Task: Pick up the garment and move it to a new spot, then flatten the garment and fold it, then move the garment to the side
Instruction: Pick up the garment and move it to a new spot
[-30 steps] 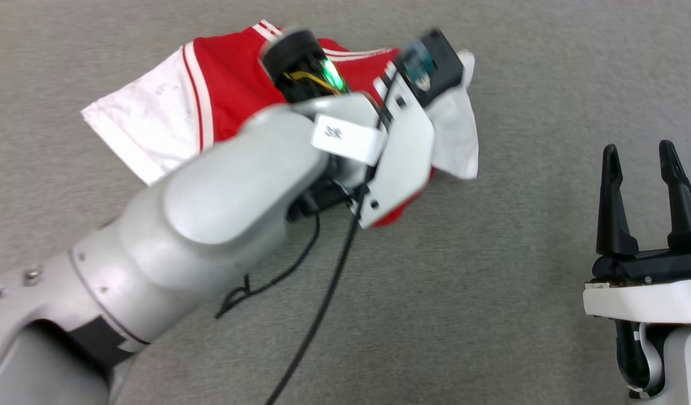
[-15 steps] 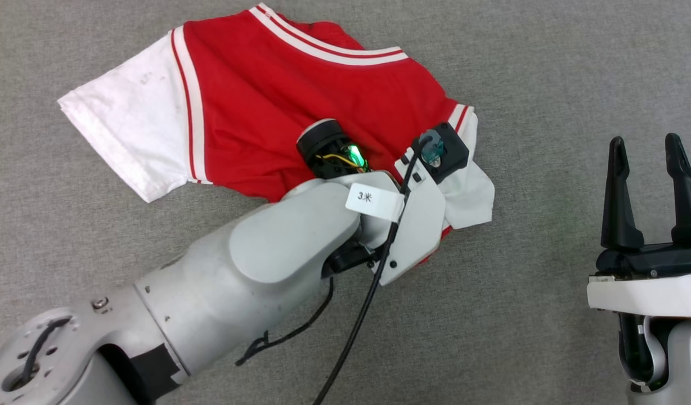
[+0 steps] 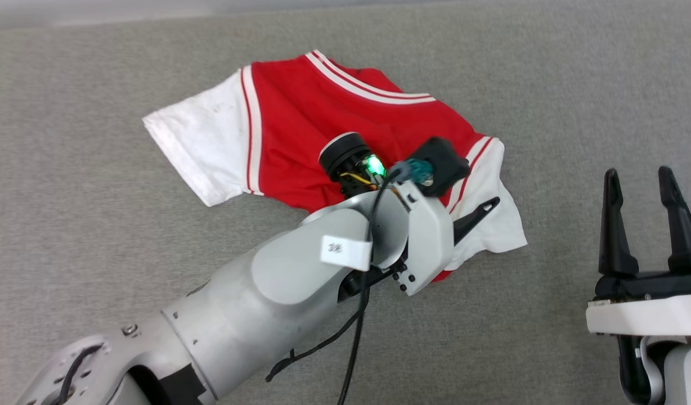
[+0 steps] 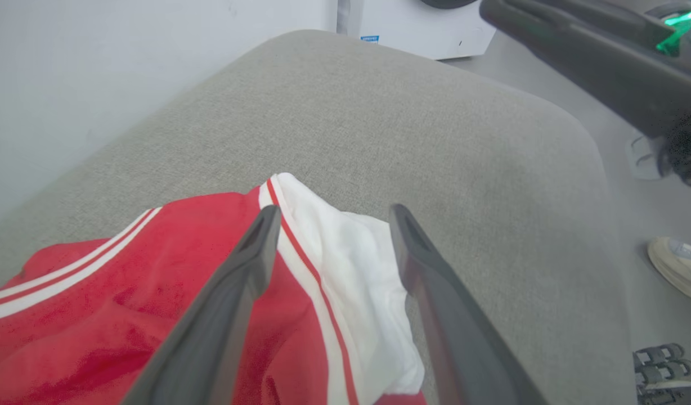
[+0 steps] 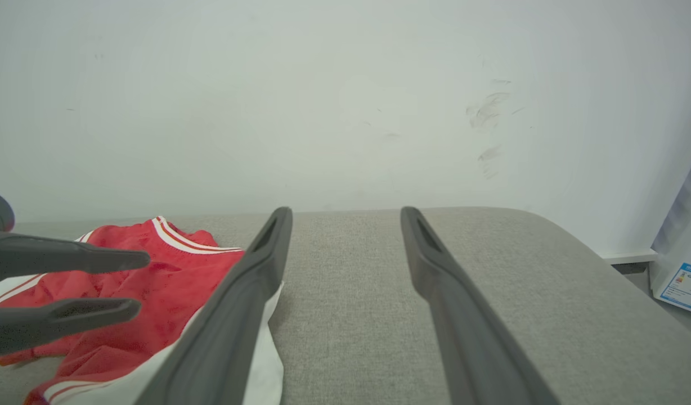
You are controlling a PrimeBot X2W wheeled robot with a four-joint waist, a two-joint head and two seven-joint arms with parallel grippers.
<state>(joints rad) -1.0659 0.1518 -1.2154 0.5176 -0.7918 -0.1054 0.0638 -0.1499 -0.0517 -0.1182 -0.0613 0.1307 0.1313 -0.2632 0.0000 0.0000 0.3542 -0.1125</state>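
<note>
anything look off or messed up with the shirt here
The shirt lies rumpled, not flat: its red body is bunched in folds by the open left pincer, and the spread white sleeve has faint grey smudges.

grey upholstered surface, white wall

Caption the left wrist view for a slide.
Open left hand over the white sleeve of the red garment, lying on a grey cushion.

Even, diffuse light, bright throughout. Faint soft shadows lie on the grey surface under the left arm. Head view sharp; wrist views bow the surface's edges and blur the near foreground. A green lamp glows.
</note>
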